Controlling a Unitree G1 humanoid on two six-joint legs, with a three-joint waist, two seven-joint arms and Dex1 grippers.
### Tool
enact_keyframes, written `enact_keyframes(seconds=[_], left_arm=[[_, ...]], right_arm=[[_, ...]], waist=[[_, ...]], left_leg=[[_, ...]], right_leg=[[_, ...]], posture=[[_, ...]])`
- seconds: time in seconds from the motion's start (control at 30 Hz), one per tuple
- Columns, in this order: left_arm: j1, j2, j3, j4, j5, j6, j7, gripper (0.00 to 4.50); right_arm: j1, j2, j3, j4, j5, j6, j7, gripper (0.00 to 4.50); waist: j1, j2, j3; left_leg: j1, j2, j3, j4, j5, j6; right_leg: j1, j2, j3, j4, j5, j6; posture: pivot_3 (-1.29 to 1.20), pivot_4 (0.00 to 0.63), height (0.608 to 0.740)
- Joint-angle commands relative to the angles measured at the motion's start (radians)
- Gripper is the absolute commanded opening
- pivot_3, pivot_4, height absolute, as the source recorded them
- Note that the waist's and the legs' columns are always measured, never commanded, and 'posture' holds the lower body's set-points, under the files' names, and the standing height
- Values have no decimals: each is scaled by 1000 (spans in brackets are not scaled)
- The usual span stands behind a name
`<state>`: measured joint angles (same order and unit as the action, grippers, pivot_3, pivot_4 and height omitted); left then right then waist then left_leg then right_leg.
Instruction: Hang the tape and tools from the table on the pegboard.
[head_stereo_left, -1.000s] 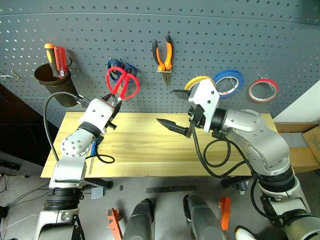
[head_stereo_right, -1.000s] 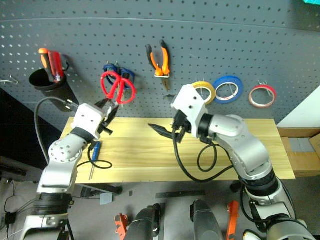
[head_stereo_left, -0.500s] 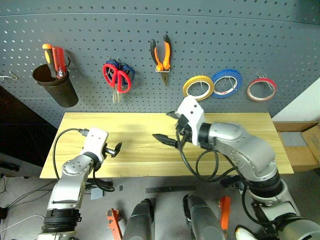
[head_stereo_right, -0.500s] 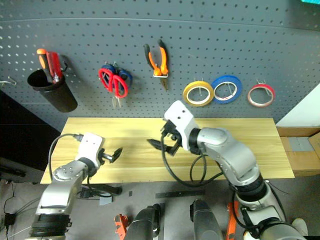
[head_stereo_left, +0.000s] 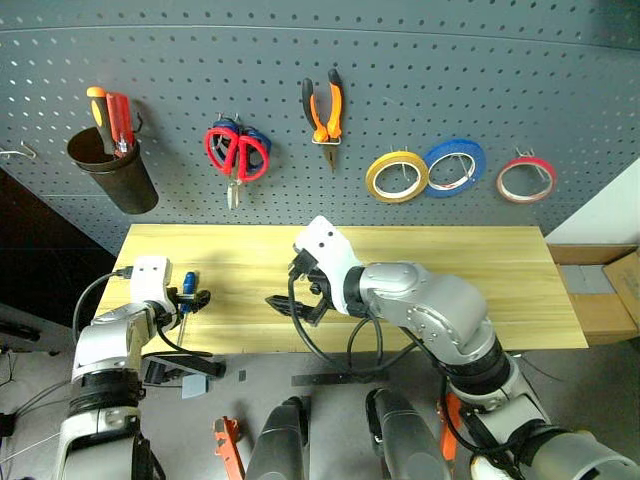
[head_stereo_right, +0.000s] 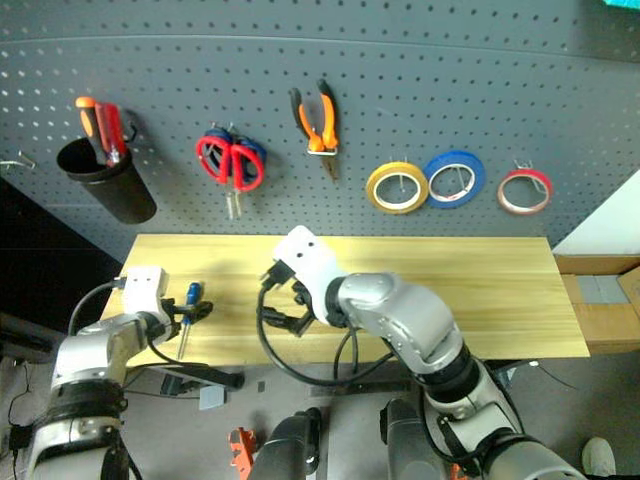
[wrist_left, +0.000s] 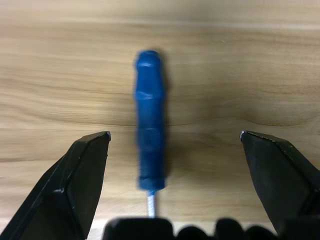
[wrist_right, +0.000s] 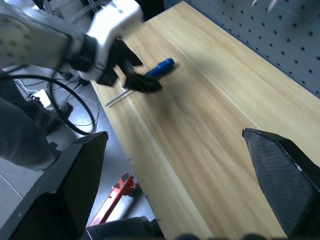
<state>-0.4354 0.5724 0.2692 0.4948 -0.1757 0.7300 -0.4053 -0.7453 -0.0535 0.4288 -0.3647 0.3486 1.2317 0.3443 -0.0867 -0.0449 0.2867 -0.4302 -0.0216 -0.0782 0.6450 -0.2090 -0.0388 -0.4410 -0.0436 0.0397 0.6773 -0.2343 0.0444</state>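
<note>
Left fingers (wrist_left: 90, 170) are spreading wide around the blue screwdriver (wrist_left: 150, 135) lying on the bench (head_stereo_left: 480, 270); right fingers (wrist_right: 280, 175) are gaping wide, empty.

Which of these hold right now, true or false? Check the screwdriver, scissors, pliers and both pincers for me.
1. The blue-handled screwdriver lies on the table. True.
2. The left pincer is shut on it. False: open, handle between the fingers, untouched.
3. The red-handled scissors hang on the pegboard. True.
4. The pliers lie on the table. False: they hang on the pegboard.
5. The right pincer holds the yellow tape. False: open, empty; tape hangs.
</note>
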Motion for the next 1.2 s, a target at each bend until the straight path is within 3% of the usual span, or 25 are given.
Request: enact_keyframes(seconds=[0.03, 0.13, 0.23, 0.27, 0.3, 0.43, 0.57, 0.6, 0.77, 0.97, 1.2], left_arm=[[-53, 9, 4, 100, 8, -47, 13, 4480], [-92, 7, 15, 182, 1, -63, 30, 4480], [-106, 8, 29, 236, -4, -78, 53, 4116], [-103, 9, 33, 250, -5, -86, 57, 3611], [-99, 11, 37, 257, -8, -88, 60, 3483], [-80, 10, 43, 248, -16, -91, 60, 2071], [-28, -8, 77, 133, -39, -132, 79, 659], [-16, -13, 87, 100, -46, -161, 84, 529], [43, -34, 145, -74, -81, -201, 135, 530], [166, -72, 175, -418, -93, -322, 170, 530], [231, -80, 142, -747, -49, -427, 189, 530]], right_arm=[[-38, 23, 27, -7, -9, -11, -4, 4500], [-60, 27, 42, -2, -19, -14, 0, 4500], [-77, 6, 61, -6, -28, -22, 14, 4500], [-84, -5, 68, -7, -32, -27, 19, 4500], [-92, -17, 75, -8, -33, -30, 27, 4500], [-111, -38, 75, -10, -27, -31, 54, 4500], [-130, -45, 56, -9, -28, -45, 70, 4500], [-133, -45, 50, -8, -30, -51, 70, 4500], [-140, -59, 28, -22, -35, -91, 85, 4500], [-138, -107, 7, -53, -35, -288, 171, 4500], [-148, -158, -58, -49, -21, -432, 265, 4500]], waist=[[-1, 0, 0], [-3, 0, 1], [-4, 0, 1], [-4, 0, 1], [-5, 0, 1], [-9, 0, 1], [-11, 0, 0], [-12, 0, 0], [-7, -1, 0], [-1, -1, 0], [6, -2, -2]], left_leg=[[0, 0, 0, 0, 0, 0], [0, 0, 0, 0, 0, 0], [0, 0, 0, 0, 0, 0], [0, 0, 0, -1, 0, 0], [0, 0, 0, -1, 0, 0], [0, -1, 0, -1, 0, 0], [0, -1, 0, -1, 0, 0], [0, -1, 0, -1, 0, 0], [-1, -1, -1, -1, 0, 0], [-2, -2, 0, -4, 0, 0], [-2, -2, 0, -7, 0, 0]], right_leg=[[0, 0, 0, 0, 0, 0], [0, 0, 0, 0, 0, 0], [0, -1, 0, -1, 0, 0], [0, -4, 0, -1, 0, 0], [0, -5, 0, -1, 0, 0], [0, -6, -1, -1, 0, 0], [0, -7, -1, -1, 0, 0], [0, -7, -1, -1, 0, 0], [0, -8, -3, -3, 0, 0], [0, -9, -2, -6, 0, 0], [0, -9, -3, -12, 1, 0]], posture=[[-133, 322, 740], [-149, 324, 740], [-153, 315, 740], [-157, 311, 740], [-158, 309, 740], [-156, 290, 740], [-151, 274, 740], [-146, 271, 740], [-128, 269, 740], [-107, 258, 740], [-50, 217, 740]])
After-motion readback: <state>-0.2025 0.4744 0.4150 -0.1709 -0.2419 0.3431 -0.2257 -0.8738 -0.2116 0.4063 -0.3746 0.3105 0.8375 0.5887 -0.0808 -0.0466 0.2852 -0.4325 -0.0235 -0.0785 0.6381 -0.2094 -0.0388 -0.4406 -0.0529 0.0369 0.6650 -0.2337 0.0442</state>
